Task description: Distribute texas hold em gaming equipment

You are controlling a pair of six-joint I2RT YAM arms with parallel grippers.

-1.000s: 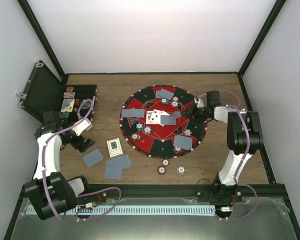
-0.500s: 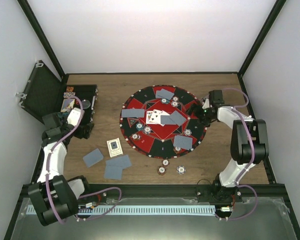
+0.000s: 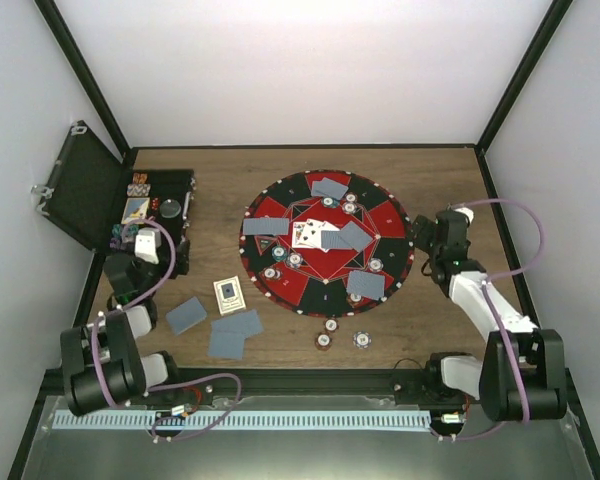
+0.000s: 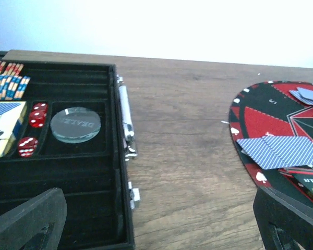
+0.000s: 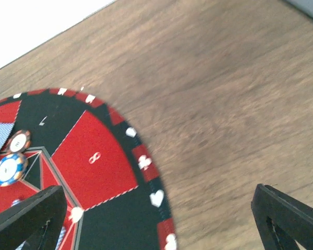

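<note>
Grey-blue playing cards [image 3: 330, 188] lie spread on the round red-and-black mat [image 3: 380, 215], with face-up cards [image 3: 305, 234] at its centre and poker chips [image 3: 295, 261] around them. More cards [image 3: 187, 315] and three chips [image 3: 332, 325] lie on the wood in front of the mat. My left gripper [image 3: 143, 246] is open and empty beside the black case [image 3: 176, 183]. Its wrist view shows bare wood between its fingers [image 4: 26, 221]. My right gripper [image 3: 432, 240] is open and empty, just off the mat's right edge. In its wrist view two chips [image 5: 9, 169] sit at the far left on the mat [image 5: 104, 156].
The open case [image 4: 83, 172] holds a clear dealer button [image 4: 75, 124], red dice [image 4: 39, 114], stacked chips [image 4: 5, 86] and a card deck [image 4: 2, 127]. A face-up card or small box [image 3: 229, 293] lies left of the mat. Black frame posts and white walls enclose the table.
The right gripper opened, left a card near the mat's centre and drew back past the mat's right edge. The left arm moved its gripper a little farther from its base, beside the case.
</note>
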